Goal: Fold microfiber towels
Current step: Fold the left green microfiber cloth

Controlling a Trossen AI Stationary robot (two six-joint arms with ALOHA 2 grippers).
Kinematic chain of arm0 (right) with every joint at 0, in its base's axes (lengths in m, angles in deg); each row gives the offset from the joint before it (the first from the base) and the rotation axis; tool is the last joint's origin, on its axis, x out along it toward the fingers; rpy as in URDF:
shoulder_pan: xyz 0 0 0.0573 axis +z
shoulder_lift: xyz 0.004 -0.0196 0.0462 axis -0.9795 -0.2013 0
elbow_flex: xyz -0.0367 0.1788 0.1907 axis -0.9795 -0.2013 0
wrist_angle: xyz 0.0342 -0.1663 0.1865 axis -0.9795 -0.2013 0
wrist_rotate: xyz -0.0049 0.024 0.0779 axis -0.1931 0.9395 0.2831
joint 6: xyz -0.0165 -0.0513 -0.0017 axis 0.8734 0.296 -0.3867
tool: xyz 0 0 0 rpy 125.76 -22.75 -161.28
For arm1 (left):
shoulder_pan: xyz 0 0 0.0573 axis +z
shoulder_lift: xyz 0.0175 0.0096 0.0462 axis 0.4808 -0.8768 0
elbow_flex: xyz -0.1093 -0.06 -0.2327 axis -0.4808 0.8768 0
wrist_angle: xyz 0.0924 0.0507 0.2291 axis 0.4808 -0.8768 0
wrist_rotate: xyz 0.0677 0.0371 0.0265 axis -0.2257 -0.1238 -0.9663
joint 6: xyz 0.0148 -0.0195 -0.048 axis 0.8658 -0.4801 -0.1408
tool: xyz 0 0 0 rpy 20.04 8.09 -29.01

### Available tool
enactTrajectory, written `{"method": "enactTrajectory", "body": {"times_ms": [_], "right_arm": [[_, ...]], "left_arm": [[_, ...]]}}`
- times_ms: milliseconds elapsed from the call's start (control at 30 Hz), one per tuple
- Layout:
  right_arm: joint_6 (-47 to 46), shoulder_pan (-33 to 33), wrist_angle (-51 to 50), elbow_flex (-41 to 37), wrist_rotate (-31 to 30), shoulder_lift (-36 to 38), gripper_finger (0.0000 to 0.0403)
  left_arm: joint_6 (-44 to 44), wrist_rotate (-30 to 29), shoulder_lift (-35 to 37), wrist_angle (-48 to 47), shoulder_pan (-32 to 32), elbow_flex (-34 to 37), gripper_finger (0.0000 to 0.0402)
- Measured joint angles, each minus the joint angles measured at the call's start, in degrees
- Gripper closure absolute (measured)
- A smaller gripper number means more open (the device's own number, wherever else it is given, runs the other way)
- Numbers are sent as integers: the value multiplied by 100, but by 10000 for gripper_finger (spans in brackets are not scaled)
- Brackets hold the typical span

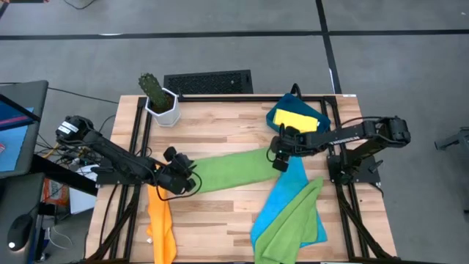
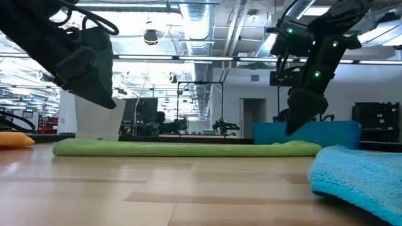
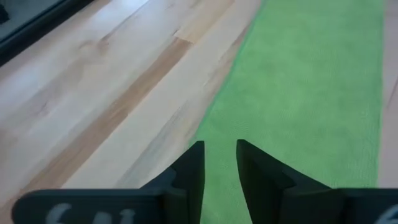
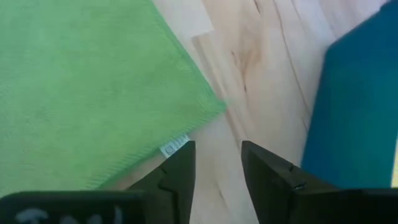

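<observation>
1. The orange towel (image 1: pixel 161 227) is cut off by the bottom edge of the high view, and its upper end is hidden under the left gripper (image 1: pixel 192 180).
2. The second green towel (image 1: pixel 289 224) is likewise cut by that bottom edge; much of the blue towel beneath it is covered.
3. The yellow towel (image 1: pixel 297 117) is partly hidden by the right arm (image 1: pixel 352 133).
4. In the low view, the blue towel (image 2: pixel 361 176) is cropped at the right edge and blurred.
5. In the right wrist view, the small white label (image 4: pixel 174 147) is seen, but its print is too small to be read.
</observation>
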Motion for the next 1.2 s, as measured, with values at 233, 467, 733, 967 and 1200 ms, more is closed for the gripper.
{"method": "enactTrajectory", "body": {"times_ms": [233, 467, 733, 967, 1200], "right_arm": [[-90, 217, 741, -94, 432, 7, 225], [-359, 765, 2615, -792, 468, 7, 242], [-1336, 1330, 3249, -1656, 67, 7, 287], [-1860, 1570, 3631, -2068, -90, 21, 312], [-1826, 1612, 3681, -2127, -170, 28, 317]], "left_arm": [[-34, -39, 0, 89, 177, 0, 305], [12, -34, 0, 872, 73, -2, 311], [-333, -256, -630, 1500, -408, -9, 366], [-1010, -34, -2148, 1961, -436, -9, 398], [-1481, -188, -2856, 2211, -436, -40, 396]]}}
